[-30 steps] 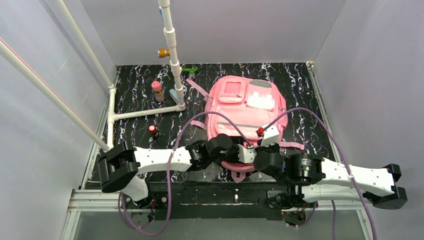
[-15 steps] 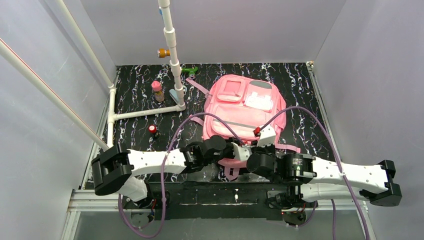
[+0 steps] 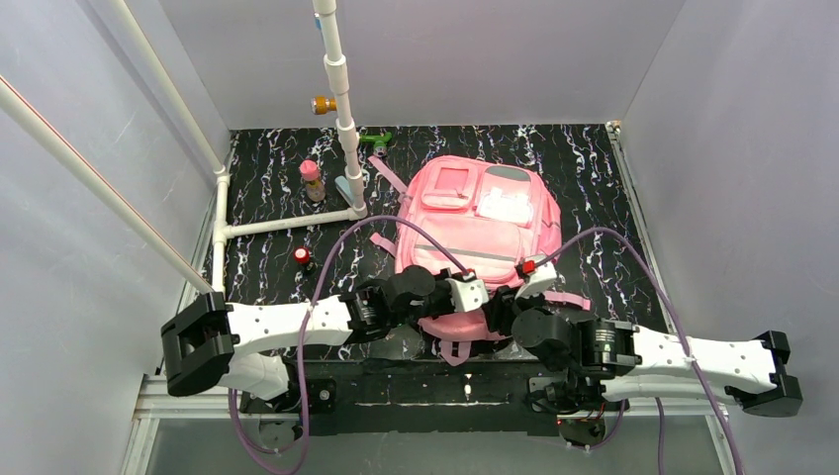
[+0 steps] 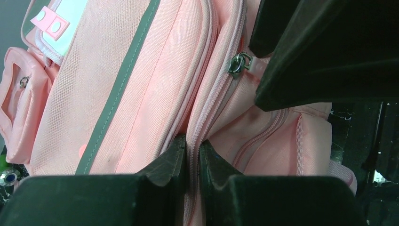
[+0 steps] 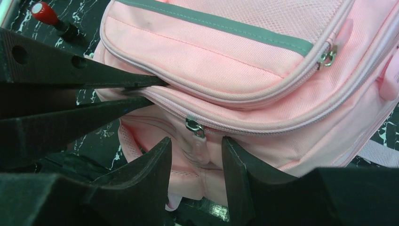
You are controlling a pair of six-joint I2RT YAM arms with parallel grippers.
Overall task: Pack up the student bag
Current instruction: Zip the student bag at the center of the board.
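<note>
The student bag [image 3: 475,213] is a large pink backpack lying flat on the black marbled table, white patch facing up. My left gripper [image 3: 463,294] is at its near end, shut on a zip seam of the bag [image 4: 141,70], with the pink zip tape pinched between the fingertips [image 4: 176,150]. My right gripper [image 3: 503,302] is open just beside it. Its jaws straddle a metal zip pull [image 5: 195,129] with a pink tab on the bag's near edge [image 5: 226,52], without touching it. The left fingers [image 5: 117,94] show in the right wrist view.
A white pipe frame [image 3: 341,129] stands at the back left. Near it are a pink-capped bottle [image 3: 313,181], a red-capped small item [image 3: 302,257] and a green item [image 3: 376,139]. Grey walls close in both sides and the back.
The bag has shifted and turned a little to the left. Both grippers have moved left with its near end, and both arms' elbows have swung.
</note>
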